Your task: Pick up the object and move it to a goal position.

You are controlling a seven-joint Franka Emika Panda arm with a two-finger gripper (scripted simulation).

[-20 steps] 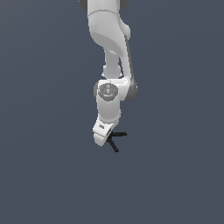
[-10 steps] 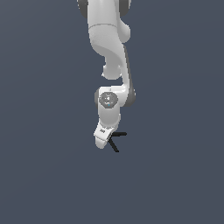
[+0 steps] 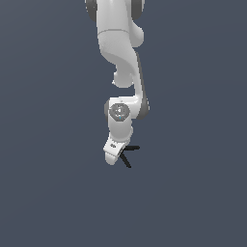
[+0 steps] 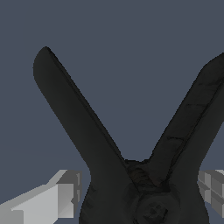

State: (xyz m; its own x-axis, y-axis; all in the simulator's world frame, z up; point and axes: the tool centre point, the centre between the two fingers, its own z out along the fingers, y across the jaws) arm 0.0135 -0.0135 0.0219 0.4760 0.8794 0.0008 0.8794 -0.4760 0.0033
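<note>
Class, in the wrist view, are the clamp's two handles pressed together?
No, the spring clamp's handles splay apart in a V.

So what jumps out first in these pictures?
A white robot arm hangs down the middle of a plain grey-blue scene, its gripper low beside a small black clamp. In the wrist view that clamp fills the frame, its two handles splayed in a V between the gripper's fingers.

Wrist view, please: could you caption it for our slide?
Black spring clamp with splayed handles, flanked by the tool's fingers.
</note>
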